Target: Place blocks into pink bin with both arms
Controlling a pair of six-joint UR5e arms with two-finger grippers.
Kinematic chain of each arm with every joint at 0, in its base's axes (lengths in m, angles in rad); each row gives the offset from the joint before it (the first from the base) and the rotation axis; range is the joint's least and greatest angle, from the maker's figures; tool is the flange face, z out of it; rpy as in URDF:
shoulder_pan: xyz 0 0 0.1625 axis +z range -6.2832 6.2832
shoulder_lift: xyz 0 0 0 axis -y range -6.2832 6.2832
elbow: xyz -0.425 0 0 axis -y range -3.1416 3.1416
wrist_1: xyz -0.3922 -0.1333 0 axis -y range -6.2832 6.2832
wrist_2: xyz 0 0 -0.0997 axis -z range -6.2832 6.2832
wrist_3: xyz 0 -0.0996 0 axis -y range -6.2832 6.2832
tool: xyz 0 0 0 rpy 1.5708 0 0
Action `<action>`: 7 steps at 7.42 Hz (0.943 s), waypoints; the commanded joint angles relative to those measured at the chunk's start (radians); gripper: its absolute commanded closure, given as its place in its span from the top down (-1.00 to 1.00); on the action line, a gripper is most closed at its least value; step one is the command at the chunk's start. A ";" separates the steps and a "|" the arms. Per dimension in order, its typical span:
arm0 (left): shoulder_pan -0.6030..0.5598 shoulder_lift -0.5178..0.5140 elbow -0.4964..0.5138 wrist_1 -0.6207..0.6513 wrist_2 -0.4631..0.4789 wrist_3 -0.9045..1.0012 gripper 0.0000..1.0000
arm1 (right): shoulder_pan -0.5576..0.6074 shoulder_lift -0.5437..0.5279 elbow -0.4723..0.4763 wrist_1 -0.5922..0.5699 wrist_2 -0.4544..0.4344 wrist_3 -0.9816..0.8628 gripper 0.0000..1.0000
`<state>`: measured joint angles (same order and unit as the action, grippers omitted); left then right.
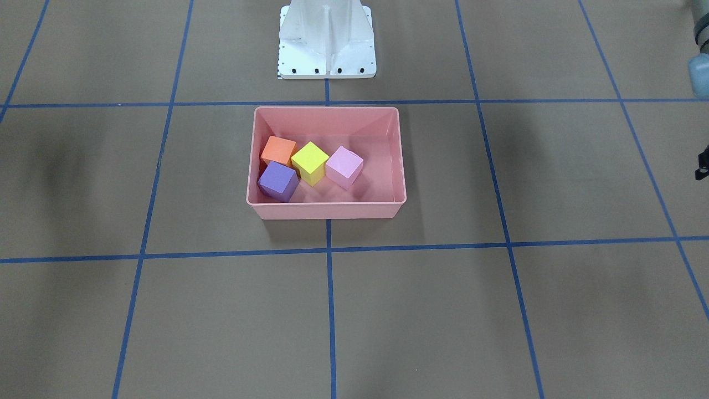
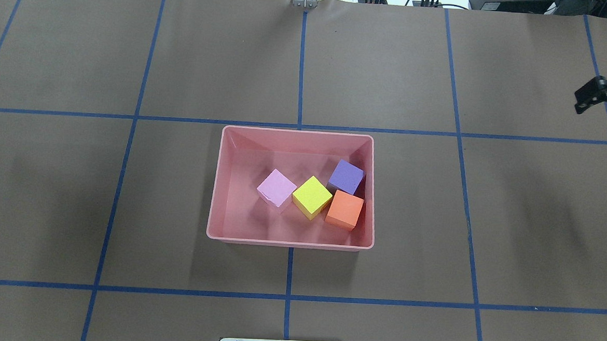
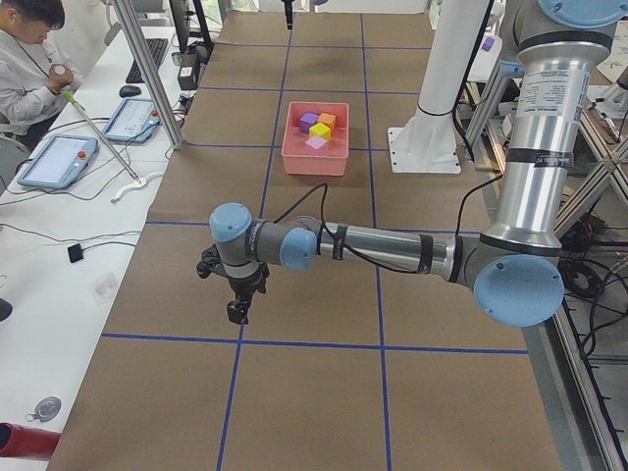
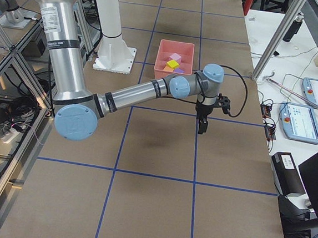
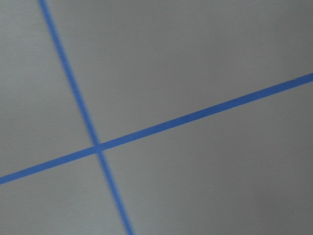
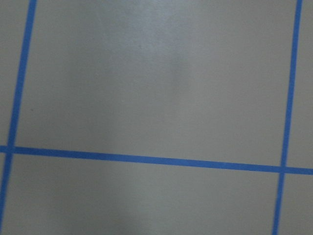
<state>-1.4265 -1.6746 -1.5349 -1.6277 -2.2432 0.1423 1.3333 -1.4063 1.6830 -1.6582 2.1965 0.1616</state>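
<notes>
The pink bin [image 1: 327, 211] stands at the table's middle, also in the overhead view [image 2: 289, 241]. Inside it lie all the blocks: orange [image 1: 278, 149], yellow [image 1: 310, 160], pale pink [image 1: 344, 165] and purple [image 1: 277, 180]. My left gripper [image 3: 238, 312] hangs over bare table far off to my left, away from the bin. My right gripper [image 4: 202, 125] hangs over bare table far to my right, and part of it shows at the overhead view's edge [image 2: 598, 92]. I cannot tell whether either is open or shut. Both wrist views show only table and tape.
The white pedestal base [image 1: 327, 39] stands behind the bin. Blue tape lines [image 2: 301, 66] grid the brown table. An operator [image 3: 29, 59] sits at a side table with tablets [image 3: 59, 159] across from the pedestal.
</notes>
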 commanded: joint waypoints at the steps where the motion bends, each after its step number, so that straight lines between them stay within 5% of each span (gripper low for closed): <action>1: -0.083 0.001 0.024 0.053 -0.076 0.036 1.00 | 0.087 -0.052 -0.055 0.000 0.034 -0.175 1.00; 3: -0.164 0.000 -0.074 0.190 -0.112 0.037 1.00 | 0.087 -0.056 -0.060 0.000 0.026 -0.172 1.00; 7: -0.170 0.024 -0.085 0.198 -0.115 0.036 1.00 | 0.087 -0.054 -0.059 0.000 0.029 -0.165 1.00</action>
<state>-1.5973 -1.6541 -1.6181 -1.4283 -2.3535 0.1787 1.4204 -1.4610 1.6242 -1.6582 2.2246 -0.0056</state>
